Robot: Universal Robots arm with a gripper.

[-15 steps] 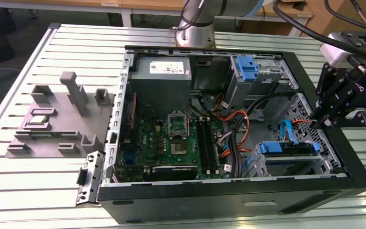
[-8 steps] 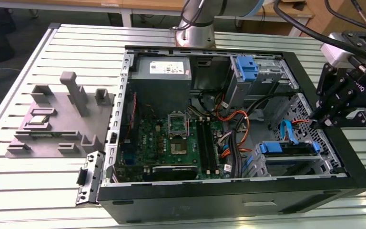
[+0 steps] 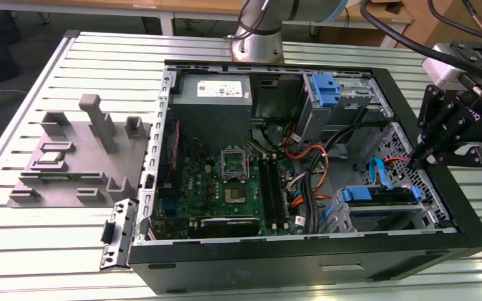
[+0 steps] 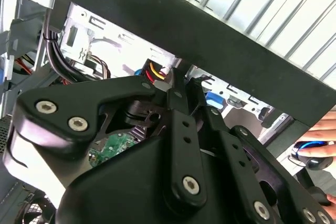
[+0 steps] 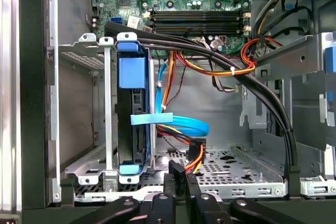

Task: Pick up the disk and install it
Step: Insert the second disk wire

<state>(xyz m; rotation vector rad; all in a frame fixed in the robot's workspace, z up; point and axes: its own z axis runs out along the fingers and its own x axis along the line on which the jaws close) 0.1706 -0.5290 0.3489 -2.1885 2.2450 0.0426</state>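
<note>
The disk point(image 3: 378, 194) sits in the drive cage at the lower corner of the open computer case on the exterior view's right, its blue carrier frame facing up. In the first wrist view the disk point(image 5: 130, 124) stands on edge between the cage's metal rails, blue frame at both ends. My gripper point(image 3: 418, 158) hangs above the case's rim on the exterior view's right, just beside that cage, apart from the disk. Its black fingers point(image 5: 170, 182) are closed on a red and yellow power cable. The linkage and fingertips point(image 4: 173, 94) also appear in the second wrist view.
Orange, black and blue cables point(image 5: 210, 66) run across the case beside the cage. A taller blue bracket point(image 3: 325, 88) stands in the upper bay, next to the grey power-supply box point(image 3: 211, 89). A grey fixture point(image 3: 82, 163) lies at the exterior view's left. A person's hand point(image 4: 321, 149) rests outside the case.
</note>
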